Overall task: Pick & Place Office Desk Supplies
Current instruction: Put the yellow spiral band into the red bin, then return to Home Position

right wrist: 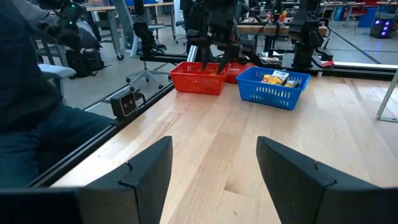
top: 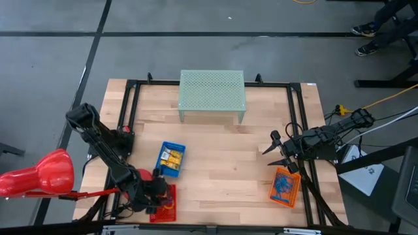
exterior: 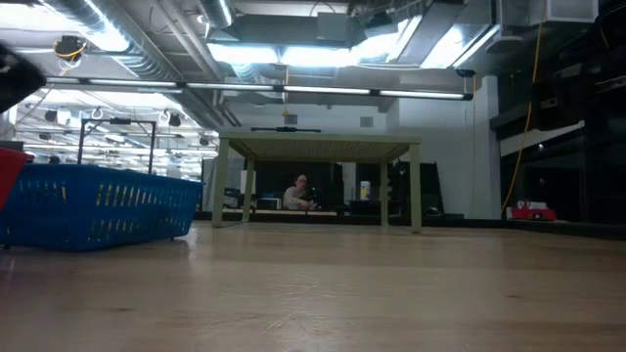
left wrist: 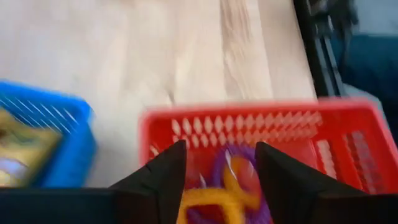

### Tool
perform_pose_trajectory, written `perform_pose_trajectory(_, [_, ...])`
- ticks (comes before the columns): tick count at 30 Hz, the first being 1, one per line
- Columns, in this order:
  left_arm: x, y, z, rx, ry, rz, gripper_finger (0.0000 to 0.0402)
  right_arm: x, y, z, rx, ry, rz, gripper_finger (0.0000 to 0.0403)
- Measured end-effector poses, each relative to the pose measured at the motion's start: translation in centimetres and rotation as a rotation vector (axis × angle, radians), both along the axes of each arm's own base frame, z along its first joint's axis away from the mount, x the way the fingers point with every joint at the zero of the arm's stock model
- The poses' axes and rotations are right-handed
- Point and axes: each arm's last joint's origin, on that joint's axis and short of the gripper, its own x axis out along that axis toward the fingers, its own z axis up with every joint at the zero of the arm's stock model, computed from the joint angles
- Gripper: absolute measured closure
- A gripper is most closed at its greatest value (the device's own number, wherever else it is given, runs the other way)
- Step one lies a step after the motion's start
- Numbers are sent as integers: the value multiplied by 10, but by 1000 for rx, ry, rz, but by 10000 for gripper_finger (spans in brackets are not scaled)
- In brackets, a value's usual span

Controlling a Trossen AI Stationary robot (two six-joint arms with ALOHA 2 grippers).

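- Small purple and orange loops [left wrist: 231, 186] lie tangled in the red tray [top: 164, 207] at the table's seven o'clock.
- Yellow packets [top: 172, 158] fill the blue tray [top: 173, 147]; blue wire loops [top: 284, 188] fill the orange tray [top: 274, 193] at four o'clock.
- Three trays in all.
- Left gripper [left wrist: 221, 165] hangs over the red tray, fingers spread, holding nothing.
- Right gripper [top: 274, 151] hovers above the orange tray, fingers spread.
- A green mesh riser [top: 212, 95] stands at twelve o'clock.

The red tray [top: 164, 207] stands directly under the left claw [top: 157, 189] at the near edge of the wooden tabletop [top: 222, 163], and the blue tray [top: 172, 158] is just beside that claw, a little farther in. The orange tray [top: 285, 187] lies just below the right claw [top: 274, 153], close to it. The pale green mesh shelf [top: 212, 93] stands at the far edge, well apart from both claws, and the red desk lamp's head is outside the tabletop, beyond the left claw.
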Motion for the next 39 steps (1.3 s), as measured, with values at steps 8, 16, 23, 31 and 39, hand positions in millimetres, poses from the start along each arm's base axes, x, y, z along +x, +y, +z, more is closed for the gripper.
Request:
perform_pose_trajectory(8, [-2, 15, 44, 80, -236, -60, 210, 0, 0, 0, 18, 8, -3, 167])
perform_pose_trajectory(16, [-51, 59, 64, 62, -435, -80, 220, 0, 0, 0, 42, 20, 2, 167])
perform_pose_trajectory(23, [-80, 102, 27, -120, -574, -76, 221, 0, 0, 2, 54, -2, 3, 167])
perform_pose_trajectory(31, [-90, 127, -9, -79, -645, -152, 221, 0, 0, 3, 105, 12, 0, 167])
perform_pose_trajectory(39, [-91, 131, -9, -60, -751, -395, 222, 0, 2, 16, 122, -123, 70, 167])
